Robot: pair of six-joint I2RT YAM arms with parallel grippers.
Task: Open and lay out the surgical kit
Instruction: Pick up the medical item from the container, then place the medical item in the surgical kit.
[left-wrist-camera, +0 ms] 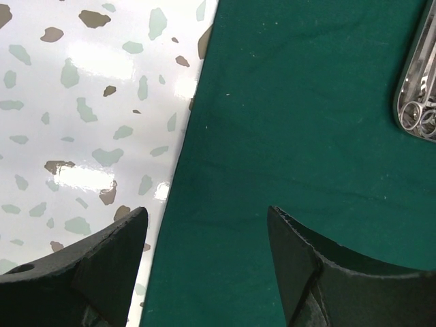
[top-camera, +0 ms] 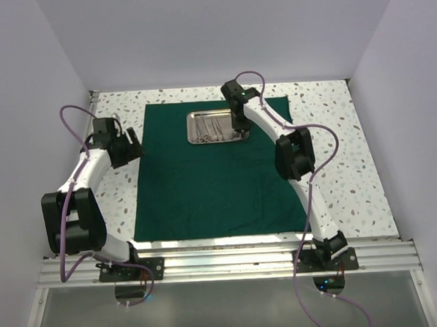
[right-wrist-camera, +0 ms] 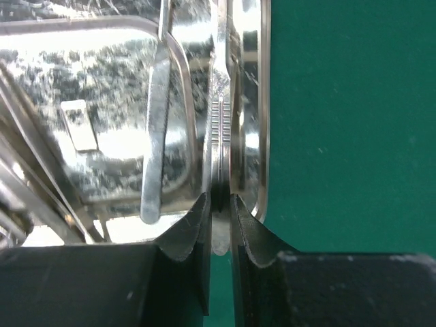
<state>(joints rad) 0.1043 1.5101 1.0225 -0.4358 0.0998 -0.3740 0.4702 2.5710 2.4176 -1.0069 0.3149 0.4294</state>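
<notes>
Nearest the arm bases, a large dark green rectangular cloth drape [top-camera: 205,193] lies open and flat on the white speckled worktop [top-camera: 343,164], its long axis running away from the robot. Partway up the cloth's left edge hangs the left tool [left-wrist-camera: 204,266]. Its two black fingers are spread wide with nothing between them, and they straddle the line where green cloth meets bare worktop. Farther back, near the far end of the cloth, sits a small shiny rectangular steel tray [top-camera: 194,119], its long axis lying left to right, with several slim silver instruments [top-camera: 213,131] inside. The right tool [right-wrist-camera: 219,228] is over the tray's right end, so the right arm is much the nearer one to the kit's contents; the left tool is well apart from the tray. The right tool's fingers are drawn almost together and appear to pinch one slim silver instrument with a ribbed grip [right-wrist-camera: 219,129]. This piece runs straight ahead from the fingertips, parallel to the tray rim just beside it, with bare green cloth beyond that rim. Lifting it out onto that cloth looks like the step in hand.
</notes>
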